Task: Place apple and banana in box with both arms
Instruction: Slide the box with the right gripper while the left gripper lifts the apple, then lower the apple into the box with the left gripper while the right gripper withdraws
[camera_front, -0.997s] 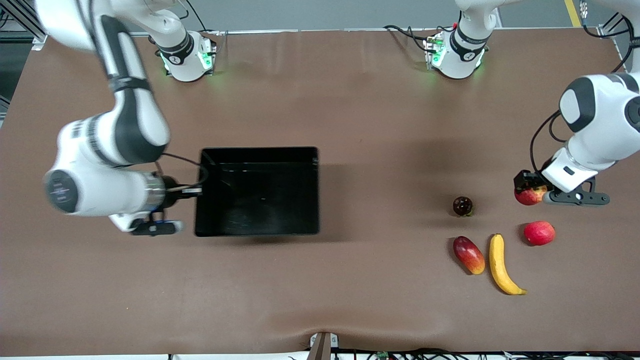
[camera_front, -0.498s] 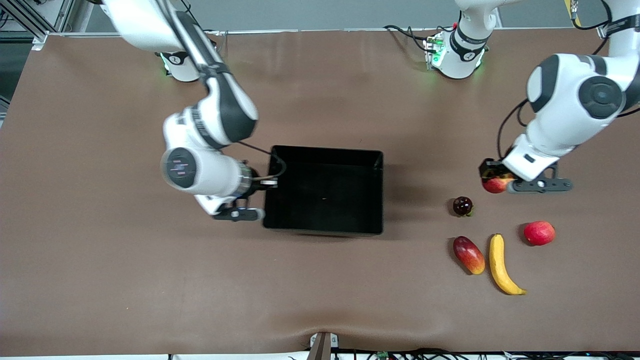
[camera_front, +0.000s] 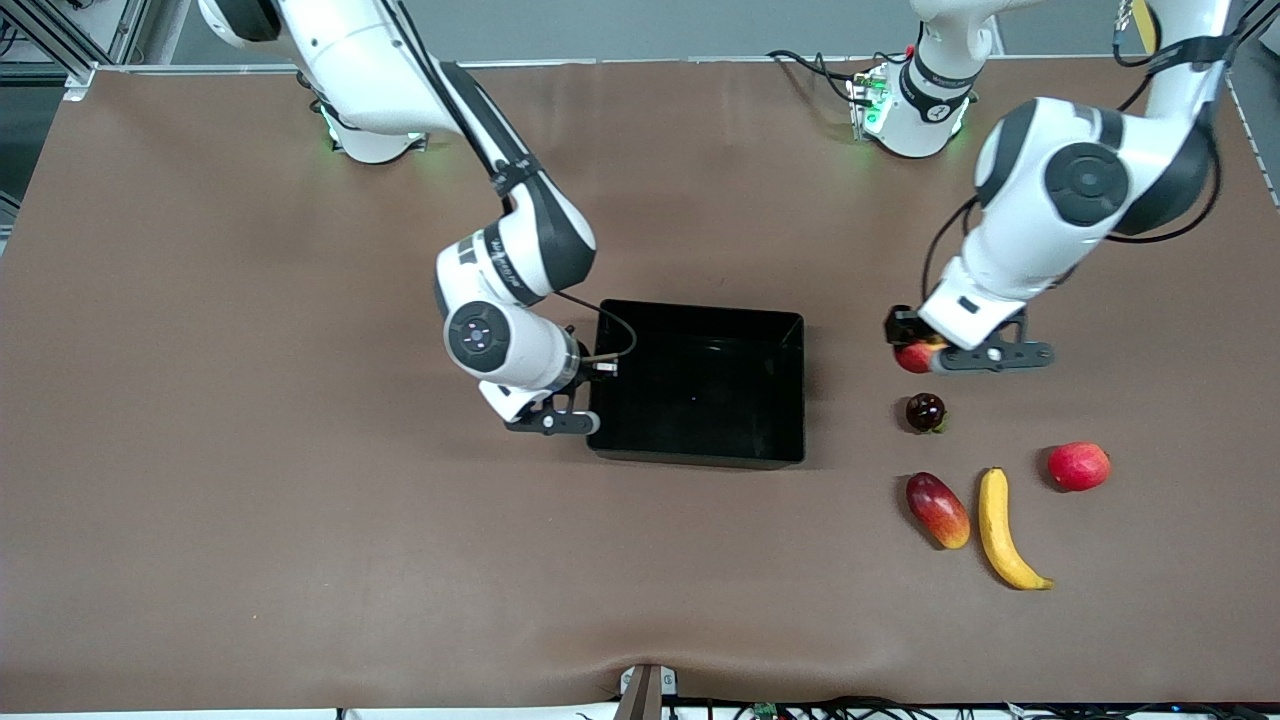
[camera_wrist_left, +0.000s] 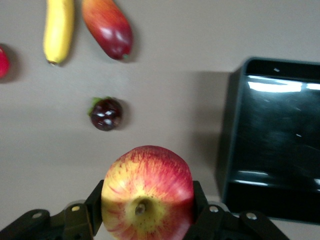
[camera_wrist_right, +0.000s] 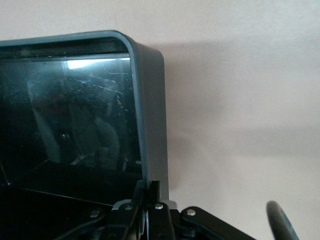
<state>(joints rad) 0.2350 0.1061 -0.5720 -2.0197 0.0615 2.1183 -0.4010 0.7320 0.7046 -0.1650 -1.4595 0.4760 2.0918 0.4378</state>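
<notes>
The left gripper (camera_wrist_left: 146, 212) clamps the apple (camera_wrist_left: 147, 192) above the table (camera_wrist_left: 175, 90), with a dark round fruit (camera_wrist_left: 105, 114), the banana (camera_wrist_left: 58, 29), a mango (camera_wrist_left: 108, 27) and the black box (camera_wrist_left: 227, 145) below it.

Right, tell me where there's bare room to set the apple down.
The box floor is bare, wall to wall; the right gripper is shut on its wall. It is crowded under the left gripper holding the apple: mangosteen, mango, banana, pink-red fruit.
</notes>
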